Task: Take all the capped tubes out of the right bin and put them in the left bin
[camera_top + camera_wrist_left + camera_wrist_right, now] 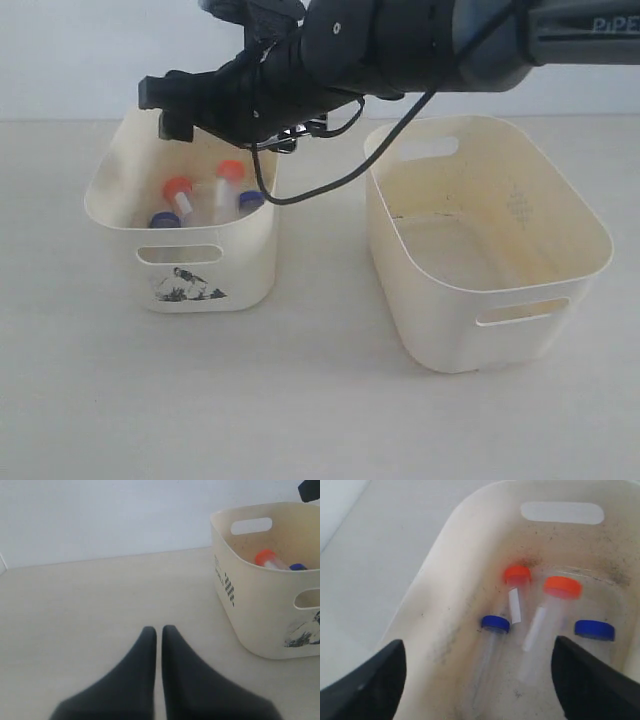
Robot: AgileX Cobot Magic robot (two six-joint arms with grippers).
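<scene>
The left bin [240, 262], with its black smudged mark, holds all the capped tubes. Two have orange caps [178, 188] [231, 171] and two have blue caps [165, 220] [250, 200]. The plain right bin [450, 320] shows no tubes inside. My right gripper [172, 110] reaches across and hangs over the left bin. It is open [477, 680] with nothing between its fingers, above the orange caps [517, 574] [562, 587] and blue caps [495, 623] [594, 629]. My left gripper [159, 630] is shut and empty, low over the table beside the left bin [255, 615].
A black cable [330, 185] loops down from the right arm between the two bins. The dark arm [420, 40] spans the top of the exterior view, above the right bin's back rim. A pale wall stands behind the table.
</scene>
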